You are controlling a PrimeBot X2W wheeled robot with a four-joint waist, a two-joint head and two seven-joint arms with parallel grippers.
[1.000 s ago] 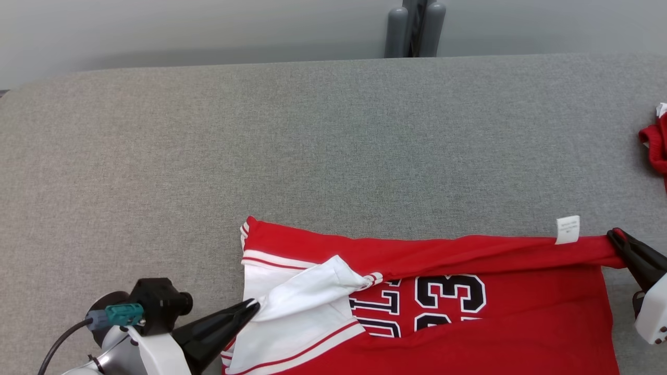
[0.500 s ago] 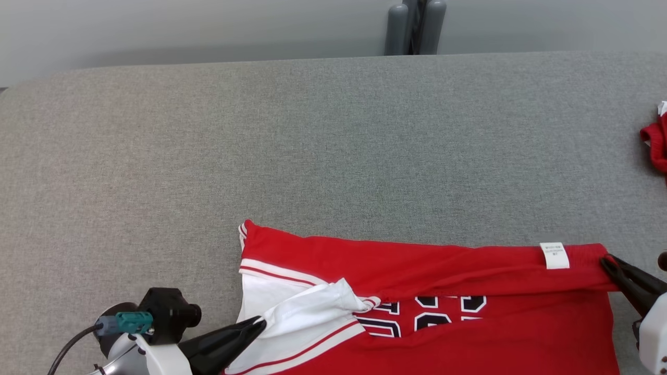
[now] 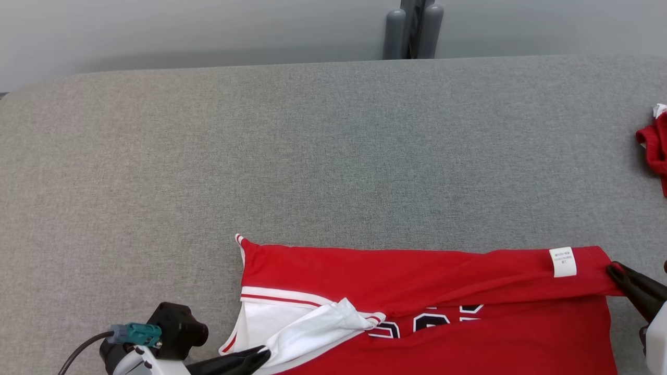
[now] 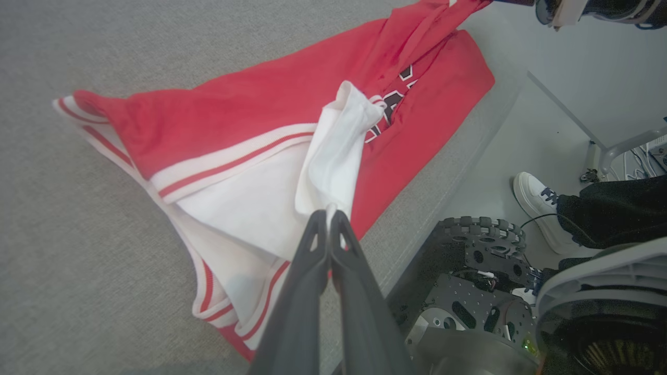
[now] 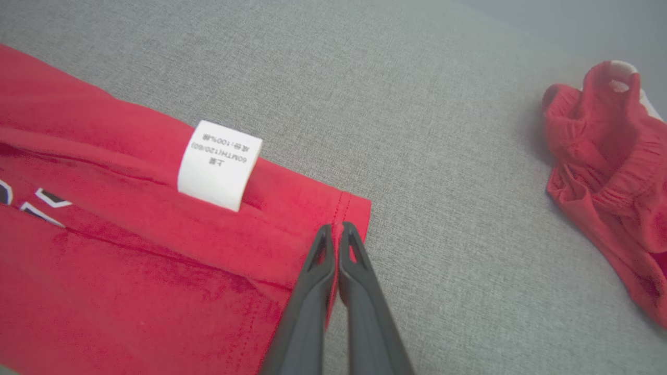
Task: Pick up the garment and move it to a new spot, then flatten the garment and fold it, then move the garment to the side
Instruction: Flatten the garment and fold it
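So the red and white basketball jersey with black numbers [image 3: 417, 276] lies along the near edge of the grey fabric tabletop [image 3: 312, 156]. The left wrist view adds a person's white sneaker [image 4: 534, 200] on the floor. The right wrist view gives the white care label [image 5: 219, 165] up close, plus a crumpled red cloth [image 5: 604, 151] further right. The left gripper [image 4: 329, 214] sits low at near left, fingers clenched on a white flap. The right gripper [image 5: 337, 226] reaches in from the right, pinching the red hem corner.
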